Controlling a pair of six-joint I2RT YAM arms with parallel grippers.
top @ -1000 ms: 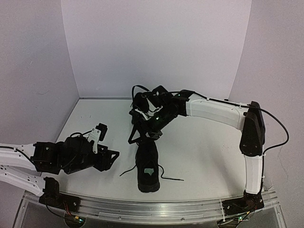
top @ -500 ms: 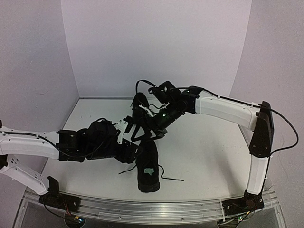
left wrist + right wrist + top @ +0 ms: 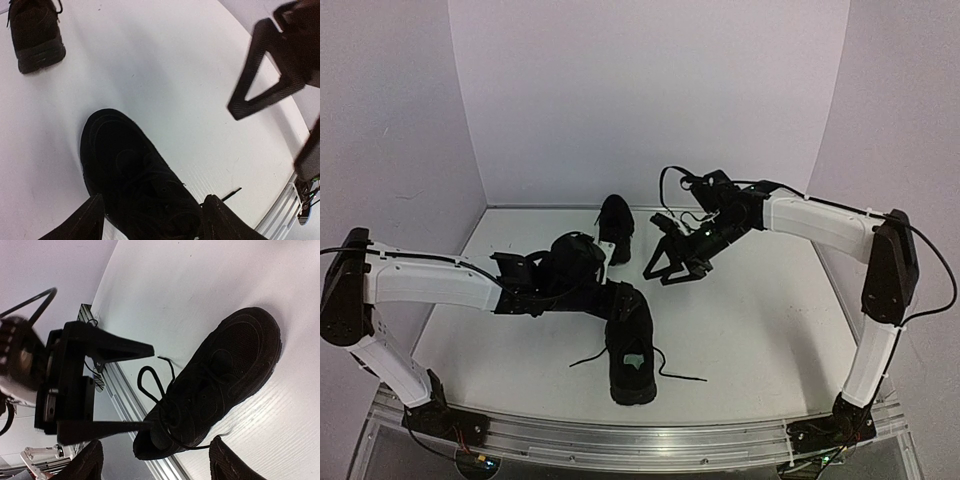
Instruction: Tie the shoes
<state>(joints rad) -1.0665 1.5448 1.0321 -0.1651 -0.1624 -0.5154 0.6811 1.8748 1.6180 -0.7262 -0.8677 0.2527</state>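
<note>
Two black shoes lie on the white table. The near shoe [image 3: 631, 340] points away from me, shows a pale insole label, and has loose laces [image 3: 682, 376] trailing at both sides. The far shoe [image 3: 615, 222] sits at the back. My left gripper [image 3: 618, 296] is open, low over the near shoe's toe, its fingers either side of the shoe [image 3: 135, 180] in the left wrist view. My right gripper [image 3: 661, 274] is open and empty, raised right of the far shoe. The right wrist view shows the near shoe [image 3: 220, 380] with a lace loop [image 3: 150, 385].
Purple walls close in the table on the left, back and right. A metal rail [image 3: 640, 432] runs along the near edge. The right gripper's fingers [image 3: 267, 70] hang at the upper right of the left wrist view. The far shoe [image 3: 35, 30] is at its top left.
My left arm has swung in from the left to the near shoe's toe. My right gripper has moved right, away from the far shoe, which now stands uncovered.
</note>
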